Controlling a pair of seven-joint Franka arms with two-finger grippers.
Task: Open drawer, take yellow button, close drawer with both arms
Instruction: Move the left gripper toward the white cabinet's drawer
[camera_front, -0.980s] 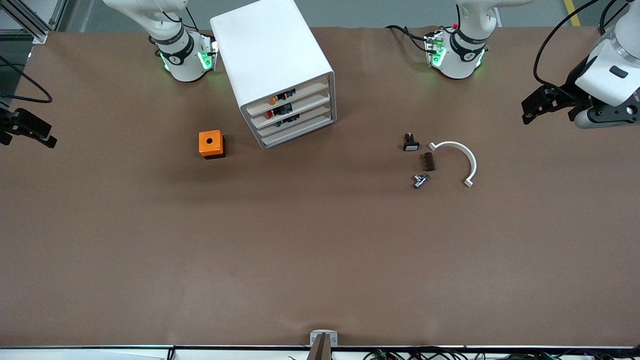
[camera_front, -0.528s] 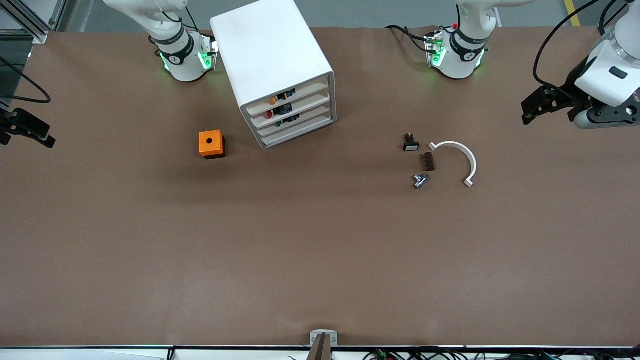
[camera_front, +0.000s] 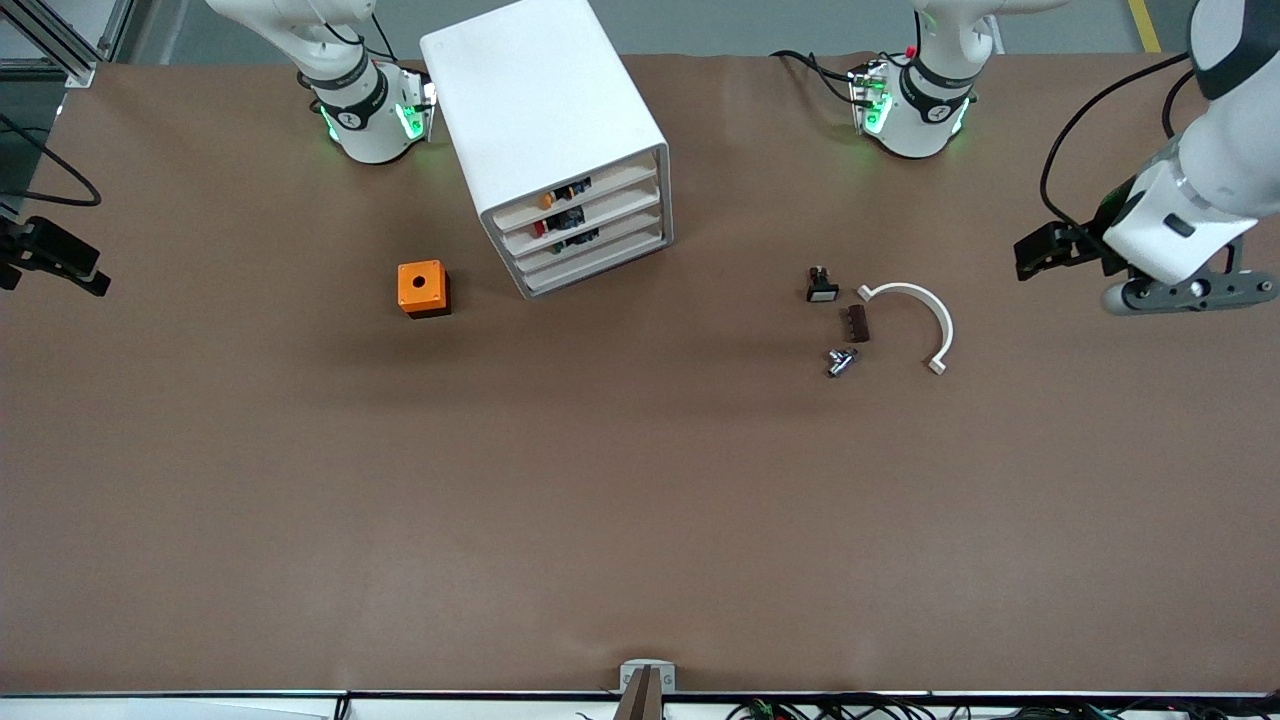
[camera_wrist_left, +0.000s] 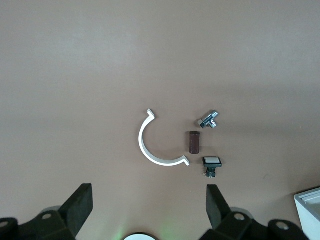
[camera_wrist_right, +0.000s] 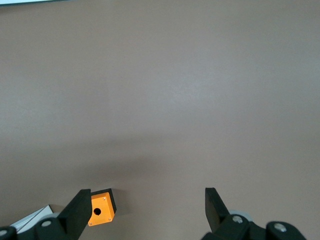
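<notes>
The shallow white drawer, topmost in its cabinet, sits shut with the orange-capped button inside.

no text or labels can be read.

Even overhead light, soft shadows, sharp focus, no glare.

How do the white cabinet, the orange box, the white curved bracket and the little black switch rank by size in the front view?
1. White cabinet, by far the largest.
2. White curved bracket, wider in span, though thin.
3. Orange box, more compact but solid; close to the bracket.
4. Black switch, smallest.
</notes>
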